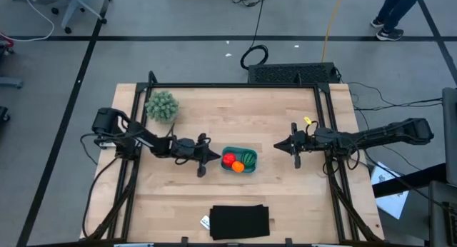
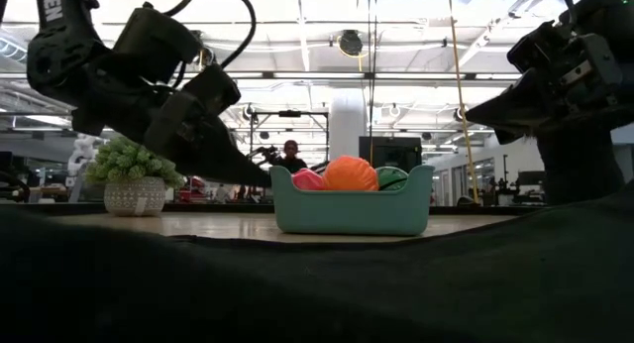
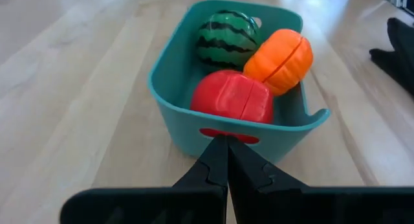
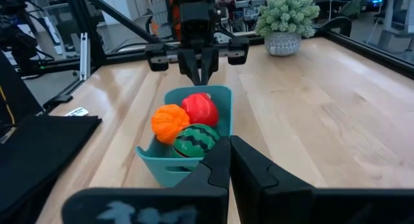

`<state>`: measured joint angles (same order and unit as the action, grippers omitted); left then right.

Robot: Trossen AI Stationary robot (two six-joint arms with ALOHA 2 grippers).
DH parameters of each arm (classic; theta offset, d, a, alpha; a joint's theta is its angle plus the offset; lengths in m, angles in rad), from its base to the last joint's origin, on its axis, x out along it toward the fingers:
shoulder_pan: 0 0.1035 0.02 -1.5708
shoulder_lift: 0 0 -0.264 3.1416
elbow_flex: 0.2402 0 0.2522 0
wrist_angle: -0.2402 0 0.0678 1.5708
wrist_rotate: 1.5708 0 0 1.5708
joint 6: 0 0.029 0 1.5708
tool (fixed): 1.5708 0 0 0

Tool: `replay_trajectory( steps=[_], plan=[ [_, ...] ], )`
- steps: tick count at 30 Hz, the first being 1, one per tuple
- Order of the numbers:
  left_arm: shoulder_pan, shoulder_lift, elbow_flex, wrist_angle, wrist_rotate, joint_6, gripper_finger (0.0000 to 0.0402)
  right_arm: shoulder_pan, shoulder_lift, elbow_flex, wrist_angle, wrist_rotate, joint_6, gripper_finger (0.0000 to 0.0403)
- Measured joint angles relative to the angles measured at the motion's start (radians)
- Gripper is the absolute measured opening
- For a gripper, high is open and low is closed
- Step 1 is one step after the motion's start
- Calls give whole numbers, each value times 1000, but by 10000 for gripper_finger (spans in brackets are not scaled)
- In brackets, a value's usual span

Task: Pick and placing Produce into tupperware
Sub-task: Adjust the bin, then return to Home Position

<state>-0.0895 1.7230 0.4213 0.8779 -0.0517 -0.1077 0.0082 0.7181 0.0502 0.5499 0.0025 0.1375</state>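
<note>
The teal tub (image 1: 239, 148) stands near the table's middle. All three balls lie inside it: the striped green one (image 3: 226, 36), the orange one (image 3: 279, 59) and the red one (image 3: 233, 98). My left gripper (image 1: 216, 156) is shut. It slants down toward the tub's left end (image 3: 174, 120), its tips just short of the wall there. My right gripper (image 1: 277, 145) is also shut and hovers to the right of the tub, pointing toward it across a clear gap. Seen from table height, the orange ball (image 2: 352, 172) sticks up above the tub's rim (image 2: 352, 212).
A fuzzy pale-green plant in a white pot (image 1: 161, 106) stands at the far left of the table. A flat black rectangle (image 1: 239, 220) lies at the near edge with a small white tag (image 1: 206, 222) beside it. Black frame rails (image 1: 136, 133) run along both sides.
</note>
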Motion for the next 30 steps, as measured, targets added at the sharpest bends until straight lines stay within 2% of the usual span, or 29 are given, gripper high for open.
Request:
replay_trajectory(
  steps=[20, 30],
  plan=[
    [-31, 6, 21, 9, 25, 1, 0, 0, 0, 0, 0, -2, -18, 0],
    [-45, 6, 48, -38, 32, 8, 0, 0, 0, 0, 0, -2, -19, 0]
  ],
)
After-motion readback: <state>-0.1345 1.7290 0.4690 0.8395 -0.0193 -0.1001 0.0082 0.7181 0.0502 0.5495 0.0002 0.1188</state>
